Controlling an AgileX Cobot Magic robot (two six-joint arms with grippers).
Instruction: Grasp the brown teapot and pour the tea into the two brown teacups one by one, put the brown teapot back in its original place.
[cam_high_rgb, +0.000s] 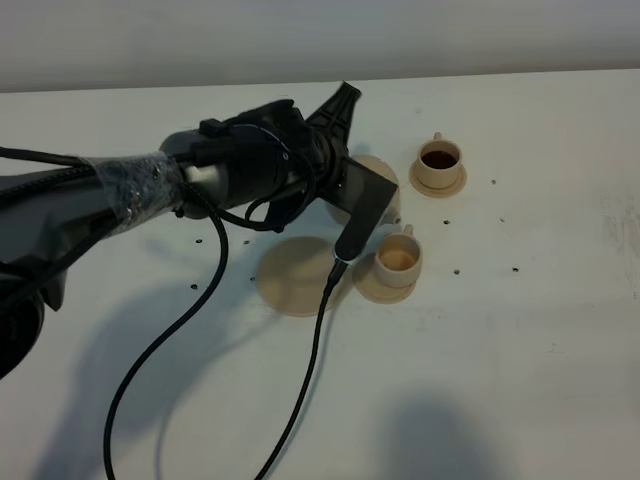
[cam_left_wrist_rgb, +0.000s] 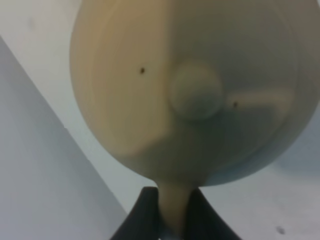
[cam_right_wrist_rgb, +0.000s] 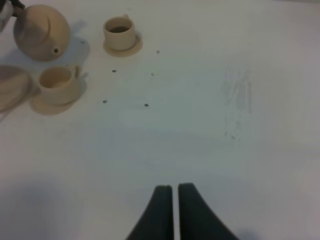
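My left gripper (cam_left_wrist_rgb: 172, 217) is shut on the loop handle of the brown teapot (cam_left_wrist_rgb: 195, 90), which fills the left wrist view, lid knob toward the camera. In the exterior high view the arm hides most of the teapot (cam_high_rgb: 386, 186). In the right wrist view the teapot (cam_right_wrist_rgb: 42, 32) hangs tilted, spout down, just behind the near teacup (cam_right_wrist_rgb: 57, 82). The near teacup (cam_high_rgb: 398, 259) looks pale inside. The far teacup (cam_high_rgb: 439, 160) holds dark tea. The wide saucer (cam_high_rgb: 295, 277) is bare. My right gripper (cam_right_wrist_rgb: 175, 210) is shut and empty, high over the table away from the cups.
The left arm (cam_high_rgb: 200, 180) and its black cable (cam_high_rgb: 300, 390) cross the left half of the white table (cam_high_rgb: 540, 330). Small dark specks (cam_right_wrist_rgb: 146, 105) dot the table near the cups. The table's far edge meets a pale wall (cam_high_rgb: 320, 40).
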